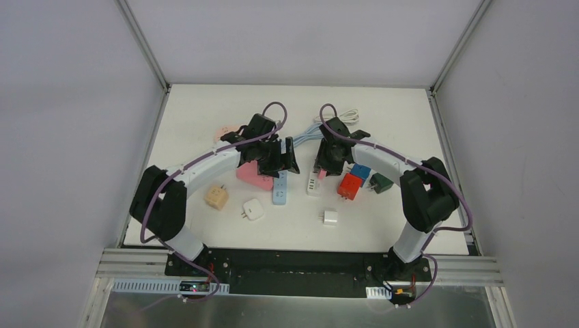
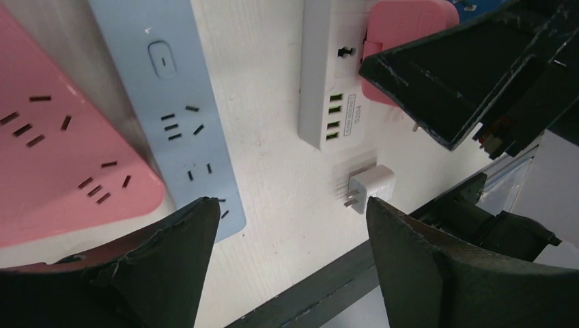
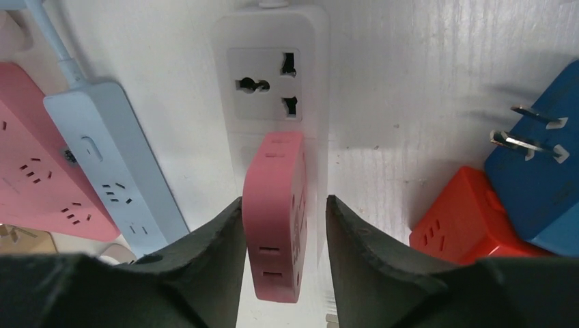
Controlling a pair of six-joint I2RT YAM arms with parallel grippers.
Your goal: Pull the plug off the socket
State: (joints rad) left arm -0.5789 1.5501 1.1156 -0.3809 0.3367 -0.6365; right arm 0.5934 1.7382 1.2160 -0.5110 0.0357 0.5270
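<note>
**Strips side by side, adapters around**

Seen from above, 12 o'clock toward the far edge of the table [image 1: 205, 109]; on the socket strip [image 3: 267, 31]: plug [image 3: 273, 212]; at the strip's 9 o'clock, near: slim strip [image 3: 113, 164]; beyond, just beside that: broad strip [image 3: 34, 184]; at 3 o'clock: near cube adapter [image 1: 349, 186], with far cube adapter [image 1: 360, 171] at 1 o'clock of it; at 5 o'clock, apart: small charger [image 1: 330, 219].

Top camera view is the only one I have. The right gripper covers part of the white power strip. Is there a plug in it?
Observer: Yes. The right wrist view shows a pink plug standing in the white power strip, below an empty socket.
Operator: Does the gripper hold it?
Observer: The right gripper has one finger on each side of the plug, but a gap shows beside one finger. It is open.
Operator: And the other arm?
Observer: The left gripper is open and holds nothing, near the blue power strip.
</note>
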